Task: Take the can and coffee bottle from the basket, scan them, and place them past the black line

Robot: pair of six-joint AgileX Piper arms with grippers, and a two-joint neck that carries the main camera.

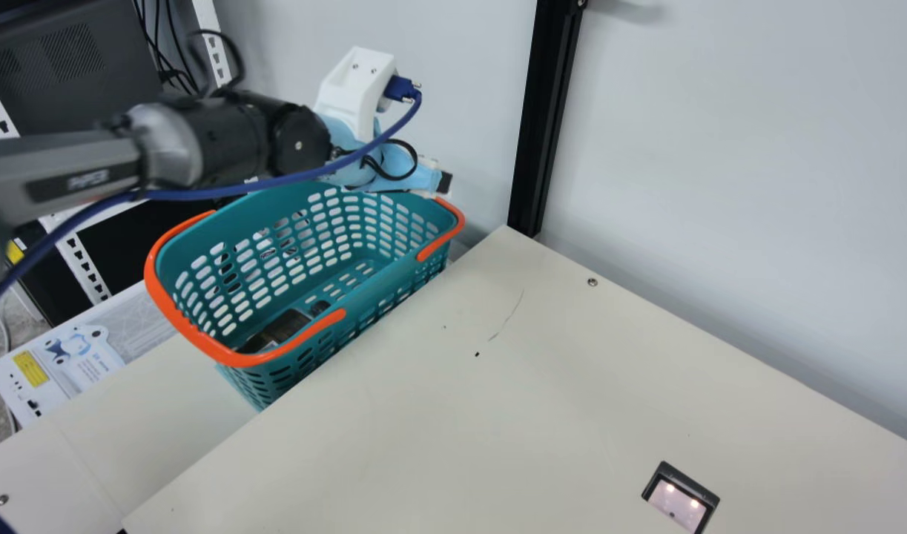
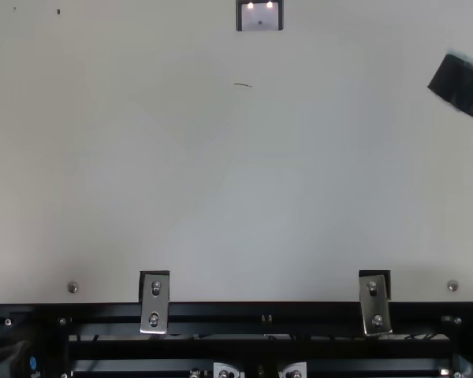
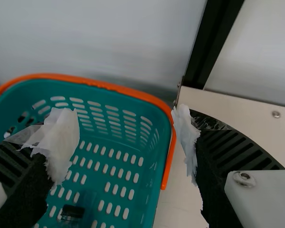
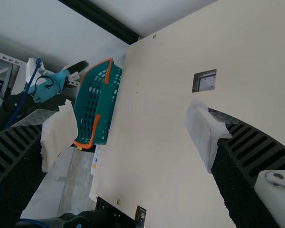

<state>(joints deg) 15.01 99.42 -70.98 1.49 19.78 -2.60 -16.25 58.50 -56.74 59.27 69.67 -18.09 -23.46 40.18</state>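
Note:
My left gripper (image 1: 444,182) is over the far end of the teal basket (image 1: 334,278). In the left wrist view the left gripper (image 3: 125,135) is open, its taped fingers apart with nothing between them, above the basket (image 3: 102,102). A black-capped bottle (image 3: 72,213) lies inside. The main view shows a dark item (image 1: 284,326) low at the basket's near end; I cannot tell whether it is the bottle or the can. My right gripper (image 2: 461,83) is over the table at the top view's right edge; in its wrist view the right gripper (image 4: 132,133) is open and empty.
The scanner window (image 1: 675,500) is set in the cream table (image 1: 453,430). An orange handle (image 1: 173,315) rings the basket beside the table edge. A black post (image 1: 546,111) stands against the wall behind the table corner. Metal brackets (image 2: 154,303) line the front rail.

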